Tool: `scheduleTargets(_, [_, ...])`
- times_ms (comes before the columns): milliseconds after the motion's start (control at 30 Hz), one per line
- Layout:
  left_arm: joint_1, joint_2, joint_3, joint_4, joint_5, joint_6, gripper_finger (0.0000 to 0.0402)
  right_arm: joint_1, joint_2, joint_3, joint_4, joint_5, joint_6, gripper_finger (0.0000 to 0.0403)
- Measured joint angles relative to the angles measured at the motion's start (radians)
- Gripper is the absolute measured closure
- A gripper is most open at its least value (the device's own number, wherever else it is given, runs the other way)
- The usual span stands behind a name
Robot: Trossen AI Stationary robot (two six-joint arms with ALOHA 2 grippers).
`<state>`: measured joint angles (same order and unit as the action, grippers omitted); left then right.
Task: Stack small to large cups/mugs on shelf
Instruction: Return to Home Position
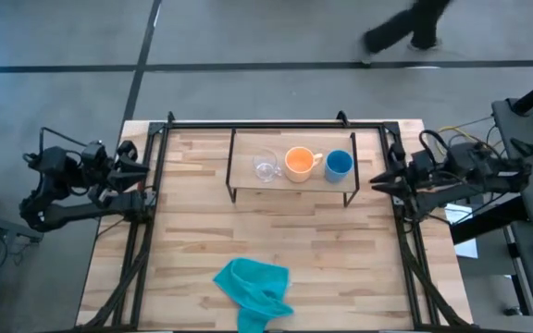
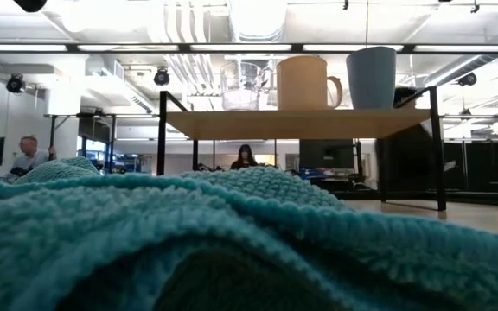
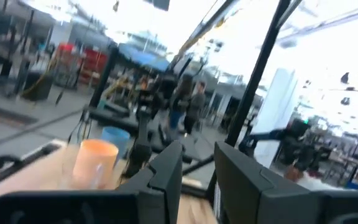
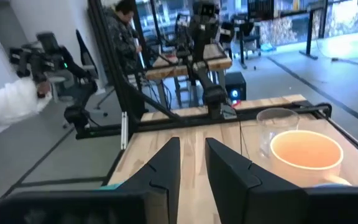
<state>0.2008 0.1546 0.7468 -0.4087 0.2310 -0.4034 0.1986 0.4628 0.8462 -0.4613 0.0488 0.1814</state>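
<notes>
Three vessels stand in a row on the shelf (image 1: 290, 185), each on its base: the clear glass cup (image 1: 265, 167) toward the table's left, the orange mug (image 1: 299, 163) in the middle, the blue cup (image 1: 339, 165) toward the right. In the low view the glass cup (image 2: 240, 85), the mug (image 2: 305, 82) and the blue cup (image 2: 372, 77) line the shelf board (image 2: 296, 122). My left gripper (image 1: 142, 170) waits at the table's left edge, my right gripper (image 1: 378, 182) at its right edge, both open and touching nothing. The right wrist view shows the mug (image 4: 306, 155) and the glass (image 4: 279, 124).
A crumpled teal cloth (image 1: 253, 289) lies near the table's near edge and fills the low view's foreground (image 2: 188, 242). A black metal frame (image 1: 276, 123) runs along the table's far edge and sides. People are in the room behind.
</notes>
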Motion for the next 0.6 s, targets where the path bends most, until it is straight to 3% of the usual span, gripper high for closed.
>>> scheduleTargets(267, [0.0,-0.121,-0.081,0.041,0.0,-0.01,0.032,0.0,-0.184,-0.094,0.059,-0.007,-0.009,0.033])
scheduleTargets(600, [0.0,-0.097,-0.104,0.068,0.0,-0.034,0.032,0.0,-0.368,-0.148,0.058,-0.008,-0.01,0.0327])
